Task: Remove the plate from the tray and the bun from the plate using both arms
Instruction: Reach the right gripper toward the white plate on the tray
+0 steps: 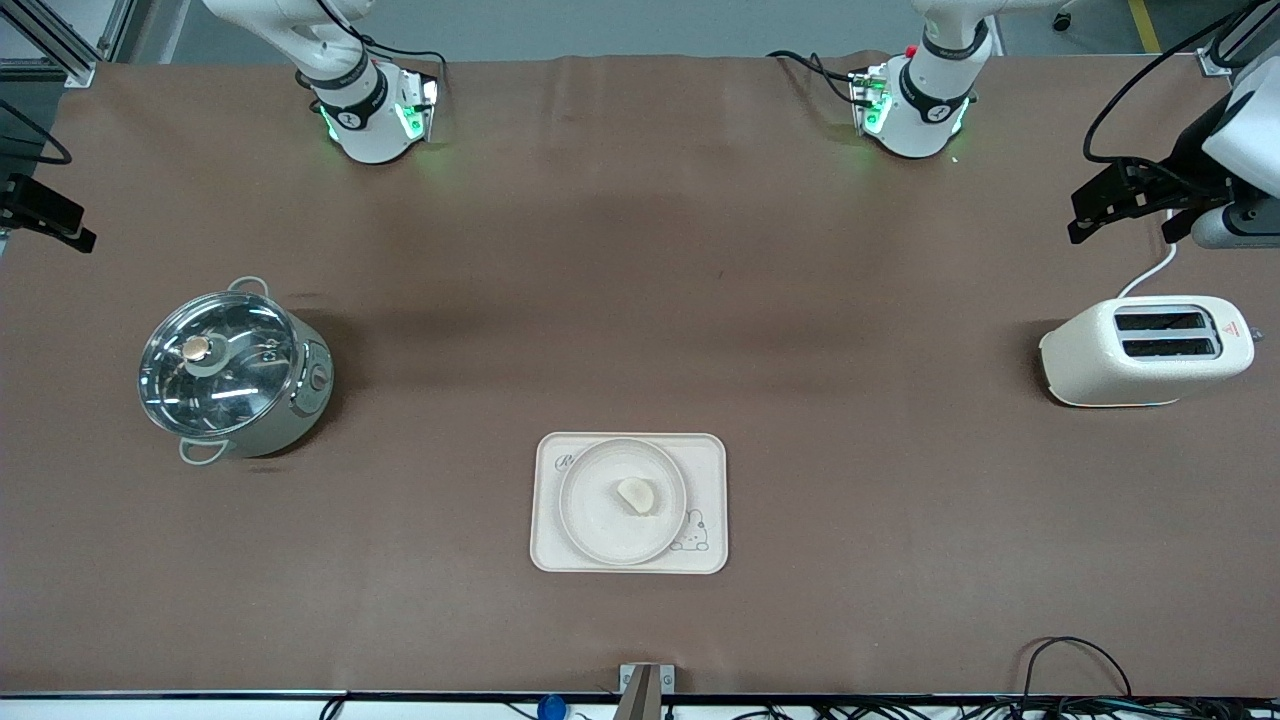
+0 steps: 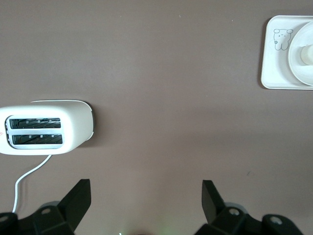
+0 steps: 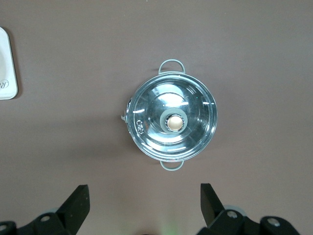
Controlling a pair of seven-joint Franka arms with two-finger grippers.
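Note:
The round cream plate point(image 1: 600, 525) lies on the rectangular tray point(image 1: 548, 548) near the front-camera edge of the table, midway along it. The small pale bun point(image 1: 637, 495) rests on the plate. The left wrist view catches the tray point(image 2: 274, 68), the plate point(image 2: 298, 68) and the bun point(image 2: 307, 53) at its edge. My left gripper point(image 1: 1120, 205) point(image 2: 145, 185) hangs open and empty high over the left arm's end of the table, by the toaster. My right gripper point(image 1: 60, 220) point(image 3: 144, 188) hangs open and empty high over the right arm's end, by the pot. Both are well away from the plate.
A steel pot with a glass lid point(image 1: 232, 368) point(image 3: 171, 122) stands toward the right arm's end. A white toaster point(image 1: 1150, 350) point(image 2: 46, 128) with a white cord stands toward the left arm's end. A corner of the tray point(image 3: 7, 63) shows in the right wrist view.

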